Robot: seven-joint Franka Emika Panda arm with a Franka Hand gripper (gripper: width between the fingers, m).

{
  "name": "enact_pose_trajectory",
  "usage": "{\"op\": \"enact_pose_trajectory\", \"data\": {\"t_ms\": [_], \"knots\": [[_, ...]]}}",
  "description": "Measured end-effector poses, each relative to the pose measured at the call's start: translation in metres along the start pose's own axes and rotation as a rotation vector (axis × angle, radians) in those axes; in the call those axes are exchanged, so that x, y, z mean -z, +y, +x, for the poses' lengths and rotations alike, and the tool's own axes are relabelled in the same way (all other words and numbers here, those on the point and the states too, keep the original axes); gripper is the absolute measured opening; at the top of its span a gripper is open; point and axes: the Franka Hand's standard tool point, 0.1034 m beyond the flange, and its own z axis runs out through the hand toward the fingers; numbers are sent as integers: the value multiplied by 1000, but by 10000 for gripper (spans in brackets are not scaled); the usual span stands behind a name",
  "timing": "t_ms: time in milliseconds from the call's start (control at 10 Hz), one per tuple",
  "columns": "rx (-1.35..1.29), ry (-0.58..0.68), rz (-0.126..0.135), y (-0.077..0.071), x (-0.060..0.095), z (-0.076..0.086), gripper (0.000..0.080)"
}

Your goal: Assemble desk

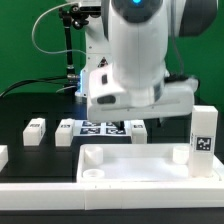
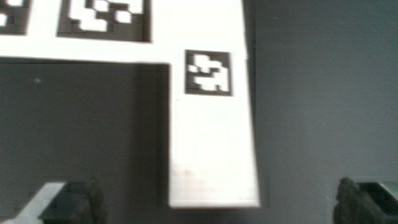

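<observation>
Two dark fingers (image 2: 63, 203) of the claw (image 2: 214, 208) are spread wide, one on each side of a tagged white desk leg (image 2: 214, 130) lying flat on the black counter (image 2: 320, 100), seemingly lined up to pinch it. Overhead, the arm (image 1: 135, 50) points down at a slant. The marker board (image 2: 98, 20) lies just beyond the claw; the tabletop panel (image 1: 140, 163) sits well apart from it.

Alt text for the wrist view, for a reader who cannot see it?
A white desk leg bearing a black-and-white tag lies on a dark table, one end between the fingertips of the open end effector. The marker board lies by its other end.
</observation>
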Motion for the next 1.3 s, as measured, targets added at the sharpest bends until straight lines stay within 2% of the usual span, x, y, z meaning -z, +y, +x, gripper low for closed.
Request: {"op": "enact_pose_trajectory", "data": {"t_ms": [300, 600, 800, 900, 1000, 1300], "knots": [[-1, -120, 4, 0, -6, -2, 648], [-2, -115, 3, 1, -8, -1, 648], [-74, -173, -2, 4, -28, -4, 648], [-115, -225, 4, 5, -33, -5, 648], [-111, -211, 2, 6, -32, 0, 648], [-111, -212, 2, 6, -32, 0, 648]]}}
